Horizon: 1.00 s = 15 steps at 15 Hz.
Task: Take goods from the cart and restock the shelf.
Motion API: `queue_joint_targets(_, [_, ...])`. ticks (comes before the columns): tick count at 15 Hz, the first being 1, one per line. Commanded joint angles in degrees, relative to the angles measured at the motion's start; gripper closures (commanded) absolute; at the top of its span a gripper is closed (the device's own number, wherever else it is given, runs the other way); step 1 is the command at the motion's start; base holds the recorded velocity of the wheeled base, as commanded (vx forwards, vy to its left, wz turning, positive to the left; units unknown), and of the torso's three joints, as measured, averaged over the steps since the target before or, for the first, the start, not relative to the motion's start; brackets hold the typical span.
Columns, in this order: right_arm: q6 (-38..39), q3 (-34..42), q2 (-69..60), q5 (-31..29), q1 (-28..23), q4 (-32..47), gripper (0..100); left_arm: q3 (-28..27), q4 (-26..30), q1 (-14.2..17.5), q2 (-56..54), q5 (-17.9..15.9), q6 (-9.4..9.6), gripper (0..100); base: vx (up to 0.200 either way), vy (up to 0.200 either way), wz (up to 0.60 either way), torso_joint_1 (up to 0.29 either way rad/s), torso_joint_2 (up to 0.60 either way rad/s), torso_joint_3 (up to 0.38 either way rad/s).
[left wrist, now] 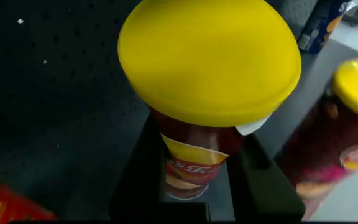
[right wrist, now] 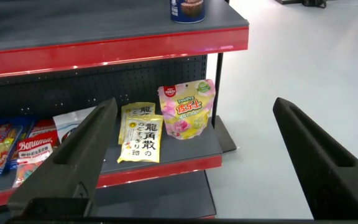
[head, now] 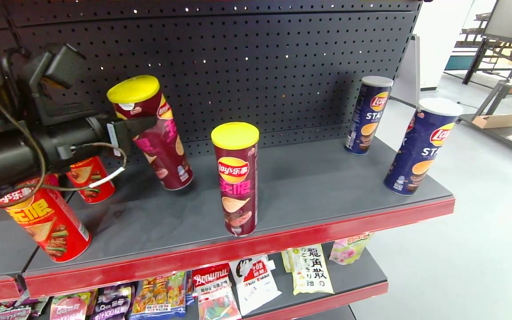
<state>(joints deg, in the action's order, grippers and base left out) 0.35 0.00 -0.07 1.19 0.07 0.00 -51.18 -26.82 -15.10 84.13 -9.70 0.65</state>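
Observation:
A maroon chips can with a yellow lid (head: 160, 138) leans tilted over the back of the grey shelf (head: 318, 186), its base at or just above the shelf board. My left gripper (head: 136, 126) is shut on its upper body. The left wrist view has the yellow lid (left wrist: 207, 62) close up, and the gripper (left wrist: 197, 180) clamps the can from both sides. A second, matching maroon can (head: 236, 178) stands upright near the shelf's front edge, to the right of the held one. My right gripper (right wrist: 197, 162) hangs open and holds nothing, low in front of the lower shelf.
Two red cans (head: 47, 218) (head: 90, 178) stand at the shelf's left, under my left arm. Two blue cans (head: 368, 116) (head: 420, 149) stand at the right end. Snack bags (right wrist: 187, 112) lie on the lower shelf (right wrist: 166, 168). Bare board separates the maroon and blue cans.

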Motion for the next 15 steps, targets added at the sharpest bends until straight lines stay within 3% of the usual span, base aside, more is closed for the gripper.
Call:
queue_joint_targets(1, [0.0,0.0,0.1,0.0,0.0,0.0,0,-4.6,-0.4,-2.7,7.3,1.6,-1.17,100,0.0,0.0,0.0,0.0,0.0,0.0])
queue_joint_targets(2, [0.0,0.0,0.1,0.0,0.0,0.0,0,-7.0,-0.5,-3.9,10.3,4.0,-1.96,100,0.0,0.0,0.0,0.0,0.0,0.0])
queue_joint_targets(5, [0.0,0.0,0.1,0.0,0.0,0.0,0,-11.8,-0.9,-5.6,14.9,5.1,-4.78,100,0.0,0.0,0.0,0.0,0.0,0.0])
queue_joint_targets(15, [0.0,0.0,0.1,0.0,0.0,0.0,0,-21.0,-2.6,-7.6,26.2,5.0,-4.6,100,0.0,0.0,0.0,0.0,0.0,0.0])
